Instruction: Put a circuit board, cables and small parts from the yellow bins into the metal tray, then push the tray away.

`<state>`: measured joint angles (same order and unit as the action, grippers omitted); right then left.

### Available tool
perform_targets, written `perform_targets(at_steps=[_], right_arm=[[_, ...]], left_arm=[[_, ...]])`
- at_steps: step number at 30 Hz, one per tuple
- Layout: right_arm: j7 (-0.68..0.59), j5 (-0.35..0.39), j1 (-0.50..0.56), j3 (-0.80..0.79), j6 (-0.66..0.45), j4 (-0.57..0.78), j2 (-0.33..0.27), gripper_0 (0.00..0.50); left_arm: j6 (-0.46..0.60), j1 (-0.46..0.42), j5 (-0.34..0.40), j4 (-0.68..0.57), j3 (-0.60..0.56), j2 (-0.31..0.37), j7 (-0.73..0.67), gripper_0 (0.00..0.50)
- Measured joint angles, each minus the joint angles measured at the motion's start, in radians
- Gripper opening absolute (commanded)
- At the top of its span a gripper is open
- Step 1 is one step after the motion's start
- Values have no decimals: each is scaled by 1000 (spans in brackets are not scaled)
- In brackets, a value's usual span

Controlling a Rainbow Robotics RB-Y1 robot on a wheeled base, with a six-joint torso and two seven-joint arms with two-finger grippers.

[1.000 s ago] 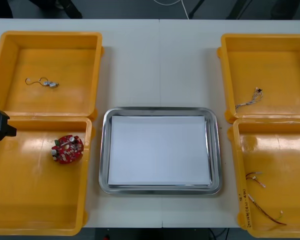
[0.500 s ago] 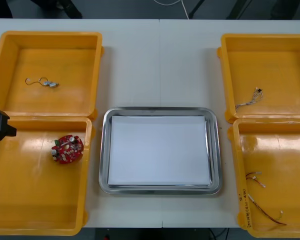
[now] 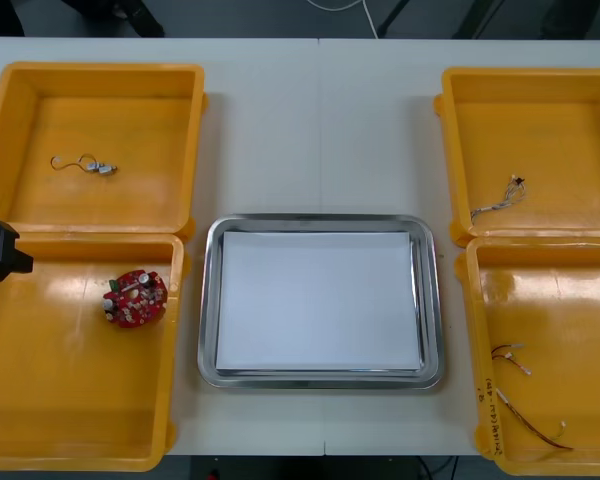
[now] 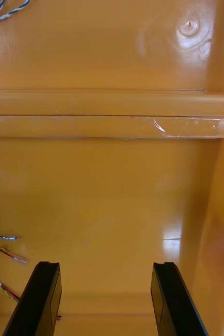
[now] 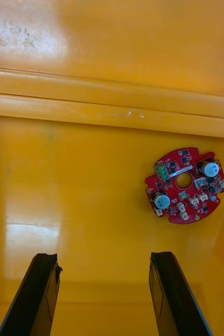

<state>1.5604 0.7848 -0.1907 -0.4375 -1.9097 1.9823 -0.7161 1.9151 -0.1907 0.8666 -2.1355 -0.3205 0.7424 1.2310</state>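
Four bins ring the scene on the light table (image 3: 320, 120) — two at each side. At the left, the far left bin (image 3: 130, 110) holds one small metal part (image 3: 104, 168) with a thin curled wire. The near left bin (image 3: 70, 400) holds a round red circuit board (image 3: 135, 298), lying flat toward the corner nearest the tray and the far left bin. A black part of the left arm (image 3: 0, 250) juts in over that bin's outer rim, well apart from the board.

From the wrist, the left gripper (image 5: 104, 257) hangs over the near left bin's floor with its fingers (image 5: 43, 283) spread wide and nothing between them. The board lies ahead of the fingertips, untouched, close to the bin's side wall.

Between the bins sits the metal tray (image 3: 208, 300), shiny at the rim and white inside, with none of the parts in it.

At the right, the far right bin (image 3: 550, 120) holds a twisted blue and white cable (image 3: 498, 197). The near right bin (image 3: 570, 320) holds red and yellow cables (image 3: 525, 400) — on the side nearest the tray.

The right gripper (image 4: 105, 265) hovers over the near right bin's floor, its fingers (image 4: 164, 294) likewise released and grasping nothing. The red and yellow cables appear just beside one finger but lie below it, not touching.
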Motion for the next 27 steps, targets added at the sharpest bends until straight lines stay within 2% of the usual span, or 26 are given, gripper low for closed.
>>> perform_targets(at_steps=[14, 27], right_arm=[[0, 0, 0, 0, 0, 0, 0, 500], [0, 1, -14, 1, 5, 0, 0, 500]], left_arm=[[0, 1, 0, 0, 1, -1, 0, 500], [0, 37, 0, 3, 38, -8, 0, 500]])
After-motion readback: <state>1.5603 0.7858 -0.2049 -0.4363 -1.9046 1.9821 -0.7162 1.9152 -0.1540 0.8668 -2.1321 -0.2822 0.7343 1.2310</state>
